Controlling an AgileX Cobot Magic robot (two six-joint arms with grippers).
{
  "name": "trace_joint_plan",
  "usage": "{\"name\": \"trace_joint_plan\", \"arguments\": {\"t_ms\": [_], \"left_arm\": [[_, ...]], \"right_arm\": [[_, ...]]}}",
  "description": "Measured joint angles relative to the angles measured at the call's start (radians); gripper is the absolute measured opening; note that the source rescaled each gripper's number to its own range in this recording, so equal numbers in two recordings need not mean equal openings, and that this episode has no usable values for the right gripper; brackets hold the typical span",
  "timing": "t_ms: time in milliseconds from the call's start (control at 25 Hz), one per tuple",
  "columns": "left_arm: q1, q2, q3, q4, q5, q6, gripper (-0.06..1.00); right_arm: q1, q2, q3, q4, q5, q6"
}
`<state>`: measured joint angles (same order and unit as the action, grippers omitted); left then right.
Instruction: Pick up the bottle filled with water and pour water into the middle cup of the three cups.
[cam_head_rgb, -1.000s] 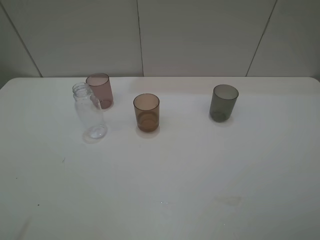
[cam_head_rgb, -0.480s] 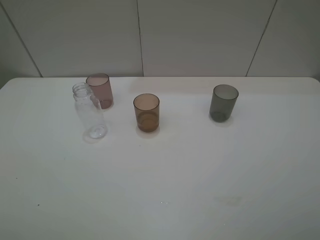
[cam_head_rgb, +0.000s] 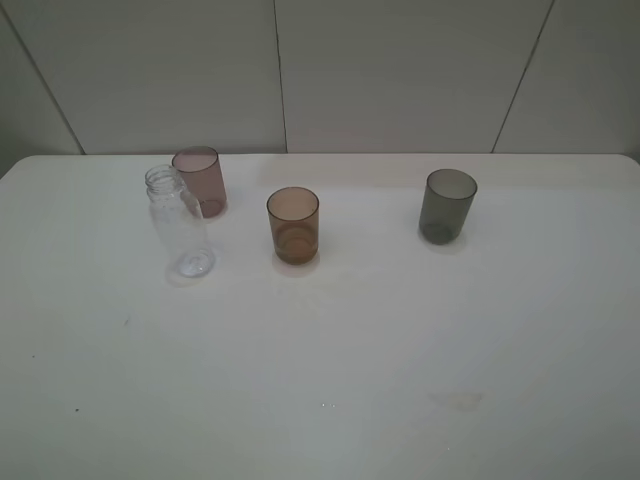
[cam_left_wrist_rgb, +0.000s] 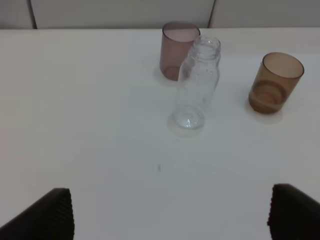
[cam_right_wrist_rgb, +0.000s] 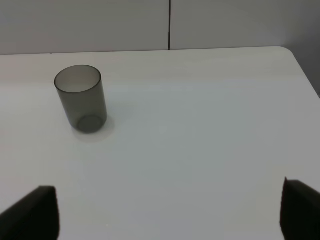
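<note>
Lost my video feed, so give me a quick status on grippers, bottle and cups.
Left gripper open, empty; right gripper open, empty. Bottle upright on the table, untouched, in front of pink cup. Amber middle cup unobstructed; grey cup well aside.

Setting: bare test bench, lab-like. Plain white desk (cam_head_rgb: 330, 350) with rounded corners; pale panelled wall (cam_head_rgb: 400, 70) with dark seams at 12 o'clock. Only props: three plastic tumblers (cam_head_rgb: 293, 225) and a clear bottle (cam_head_rgb: 180, 222).
</note>
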<state>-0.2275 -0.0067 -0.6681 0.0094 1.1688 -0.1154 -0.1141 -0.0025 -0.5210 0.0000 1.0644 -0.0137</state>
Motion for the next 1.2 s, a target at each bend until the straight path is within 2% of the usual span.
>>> {"name": "trace_joint_plan", "arguments": {"t_ms": [280, 800, 920, 1200], "left_arm": [[0.0, 0.0, 0.154, -0.016, -0.084, 0.066, 1.0], [0.002, 0.0, 0.164, -0.021, -0.104, 0.098, 1.0], [0.037, 0.0, 0.164, -0.021, -0.104, 0.101, 1.0], [0.169, 0.0, 0.164, -0.021, -0.104, 0.102, 1.0]], "right_arm": [[0.0, 0.0, 0.0, 0.0, 0.0, 0.0], [0.0, 0.0, 0.0, 0.0, 0.0, 0.0], [0.0, 0.0, 0.0, 0.0, 0.0, 0.0], [0.0, 0.0, 0.0, 0.0, 0.0, 0.0]]}}
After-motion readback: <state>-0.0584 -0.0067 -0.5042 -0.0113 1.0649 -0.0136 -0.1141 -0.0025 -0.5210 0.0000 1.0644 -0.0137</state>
